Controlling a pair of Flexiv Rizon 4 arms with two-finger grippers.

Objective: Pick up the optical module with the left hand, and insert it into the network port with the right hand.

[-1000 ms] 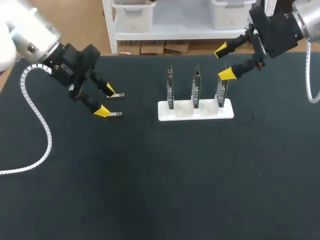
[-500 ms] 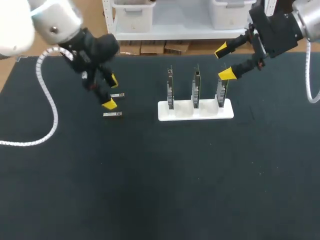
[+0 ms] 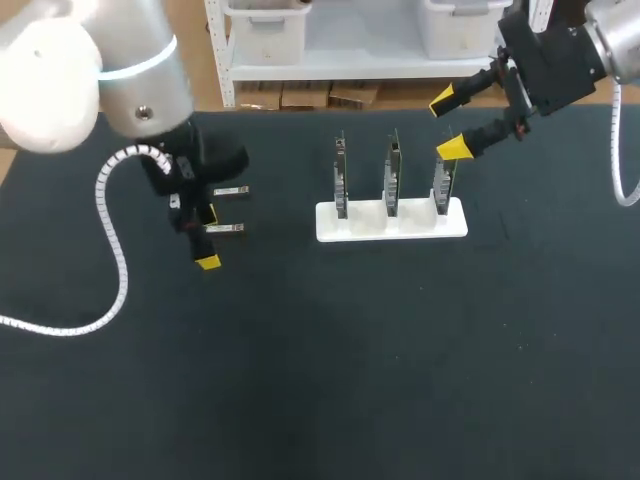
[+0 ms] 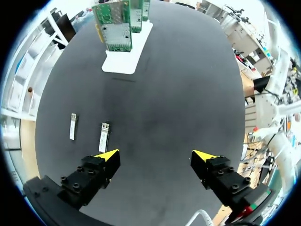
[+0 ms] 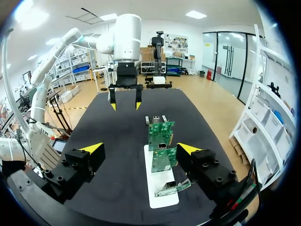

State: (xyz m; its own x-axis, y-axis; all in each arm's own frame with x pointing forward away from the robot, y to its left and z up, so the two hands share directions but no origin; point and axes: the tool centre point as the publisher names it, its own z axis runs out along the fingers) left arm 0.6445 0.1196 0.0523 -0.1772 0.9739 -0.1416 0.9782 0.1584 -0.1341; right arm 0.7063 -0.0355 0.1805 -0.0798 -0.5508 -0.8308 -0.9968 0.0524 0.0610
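Two small silver optical modules lie on the black table, one [image 3: 232,190] farther back and one [image 3: 225,228] nearer. My left gripper [image 3: 208,238] hangs open just left of them, pointing down. In the left wrist view both modules [image 4: 73,126] [image 4: 103,137] lie ahead of one finger, outside the open left gripper [image 4: 155,156], which holds nothing. A white stand [image 3: 455,222] carries three upright network cards [image 3: 392,175]. My right gripper [image 3: 449,124] hovers open above the rightmost card. In the right wrist view the cards [image 5: 161,134] stand ahead of the empty right gripper [image 5: 141,148].
The white spiral cable [image 3: 112,250] of my left arm trails over the table's left side. My left arm's gripper [image 5: 125,104] shows beyond the stand [image 5: 155,200] in the right wrist view. Bare black mat [image 3: 380,360] fills the front half.
My left arm has swung in over the table and turned its gripper from pointing sideways to pointing down beside the modules. The right arm, modules and stand have not moved.
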